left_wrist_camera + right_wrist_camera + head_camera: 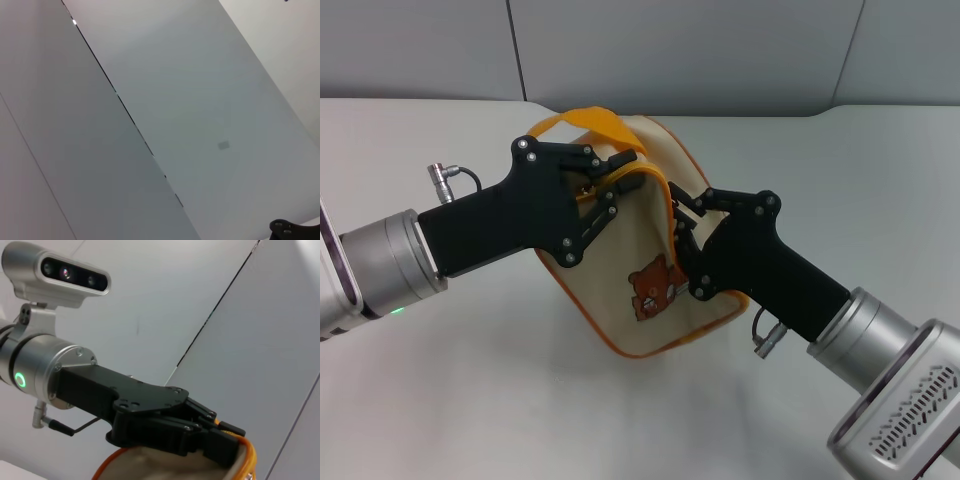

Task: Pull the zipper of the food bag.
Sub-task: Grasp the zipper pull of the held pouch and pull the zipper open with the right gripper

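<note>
The food bag [632, 240], cream with orange piping and a brown bear [653, 287] on its side, stands tilted at the table's middle in the head view. Its orange strap handle [586, 120] arches at the back. The zipper [647, 173] runs in the orange band along the top edge; its metal pull tab shows near my left gripper. My left gripper [618, 180] is shut on that band. My right gripper [677, 222] is closing on the bag's right edge. The right wrist view shows the left gripper [227, 440] closed at the bag's orange rim [250, 455]. The left wrist view shows no bag.
The bag rests on a white table [470, 390] with open surface on all sides. Grey wall panels [670, 50] stand behind it. The left wrist view shows only wall panels [200, 100] and a black gripper part [295, 231] at one corner.
</note>
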You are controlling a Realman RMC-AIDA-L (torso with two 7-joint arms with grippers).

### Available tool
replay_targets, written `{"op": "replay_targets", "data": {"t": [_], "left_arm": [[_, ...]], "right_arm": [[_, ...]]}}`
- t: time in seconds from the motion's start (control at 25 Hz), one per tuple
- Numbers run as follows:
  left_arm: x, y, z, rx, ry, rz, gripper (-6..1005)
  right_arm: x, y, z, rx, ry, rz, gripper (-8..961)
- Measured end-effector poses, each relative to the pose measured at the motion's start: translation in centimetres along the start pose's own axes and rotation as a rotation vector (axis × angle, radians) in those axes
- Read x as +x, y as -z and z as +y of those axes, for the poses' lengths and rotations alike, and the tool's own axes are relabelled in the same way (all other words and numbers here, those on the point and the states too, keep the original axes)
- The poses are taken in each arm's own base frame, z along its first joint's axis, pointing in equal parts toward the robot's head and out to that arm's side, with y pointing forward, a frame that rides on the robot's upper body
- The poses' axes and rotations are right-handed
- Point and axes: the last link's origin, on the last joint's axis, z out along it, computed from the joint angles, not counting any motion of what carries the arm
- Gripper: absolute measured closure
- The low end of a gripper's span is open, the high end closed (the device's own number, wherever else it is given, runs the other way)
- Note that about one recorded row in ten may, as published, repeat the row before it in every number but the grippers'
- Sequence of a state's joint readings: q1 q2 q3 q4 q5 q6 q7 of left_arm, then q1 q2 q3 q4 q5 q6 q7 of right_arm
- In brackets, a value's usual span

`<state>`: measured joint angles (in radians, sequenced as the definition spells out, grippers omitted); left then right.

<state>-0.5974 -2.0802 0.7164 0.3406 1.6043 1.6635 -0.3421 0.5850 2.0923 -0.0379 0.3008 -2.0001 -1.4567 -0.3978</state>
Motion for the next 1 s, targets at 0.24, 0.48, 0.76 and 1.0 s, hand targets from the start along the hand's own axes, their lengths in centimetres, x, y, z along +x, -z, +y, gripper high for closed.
{"op": "replay_targets", "data": {"t": [0.24,0.48,0.76,1.0], "left_arm": [[0.0,0.1,0.0,0.003,0.001,0.001,884],[0.1,0.1,-0.2,0.011,-0.003,0.002,882],[0.1,0.1,-0.4,0.01,-0.009,0.004,878],[0.1,0.1,-0.3,0.013,-0.007,0.005,876]], "right_arm": [[0.1,0.6,0.4,0.009,-0.002,0.015,879],[1.1,4.2,1.2,0.059,-0.021,0.115,950],[2.6,8.5,2.0,0.089,-0.03,0.256,951],[2.4,9.4,1.9,0.109,-0.022,0.253,951]]}}
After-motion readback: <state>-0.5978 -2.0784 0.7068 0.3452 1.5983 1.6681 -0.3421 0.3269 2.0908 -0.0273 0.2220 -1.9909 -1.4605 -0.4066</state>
